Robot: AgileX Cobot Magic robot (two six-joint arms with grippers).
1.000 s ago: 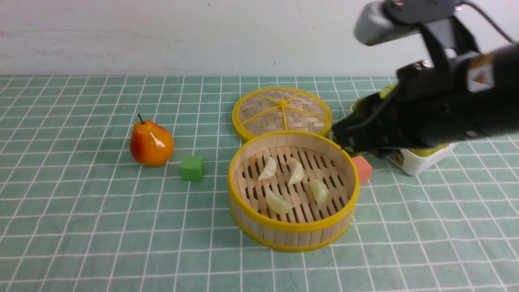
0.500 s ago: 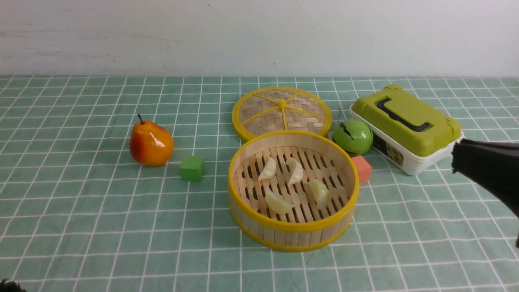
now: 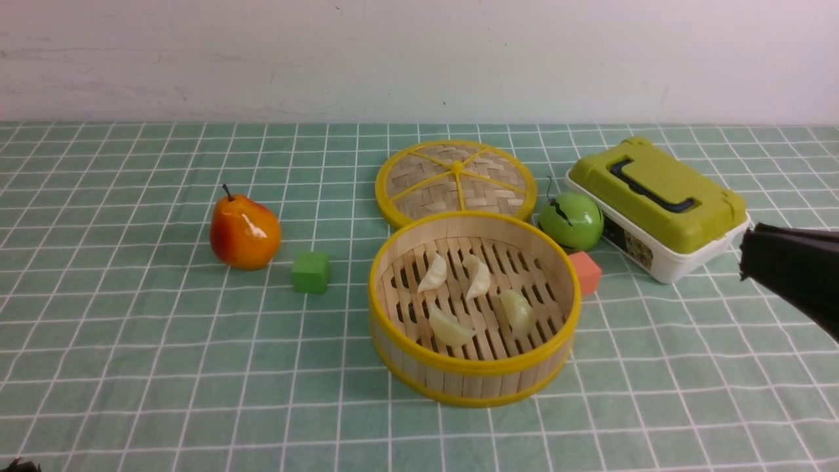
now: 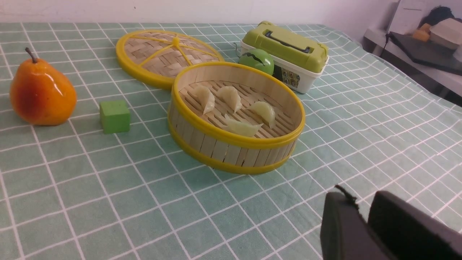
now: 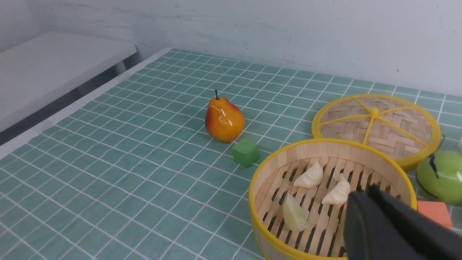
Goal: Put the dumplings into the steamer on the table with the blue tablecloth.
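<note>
The round bamboo steamer [image 3: 472,383] with yellow rims stands mid-table on the blue tablecloth [image 3: 131,328]. Several pale dumplings lie on its slatted floor, among them one at the back left [image 3: 433,274] and one at the front right [image 3: 518,311]. My right gripper [image 3: 747,252] hangs shut and empty at the right edge, well clear of the steamer. In the right wrist view the right gripper [image 5: 364,191] points over the steamer's rim [image 5: 260,180]. My left gripper [image 4: 361,202] is raised well above table height, a narrow gap between its fingers, holding nothing.
An orange pear [image 3: 244,231] and a green cube [image 3: 311,271] sit left of the steamer. Behind it lies the woven lid [image 3: 455,181]. A green apple [image 3: 570,220], an orange-red cube [image 3: 585,271] and a green-lidded white box [image 3: 655,203] are to its right.
My right arm has pulled back from above the steamer's far right side to the right edge, uncovering the apple and the box, and its jaws have closed. The dumplings have not moved.
</note>
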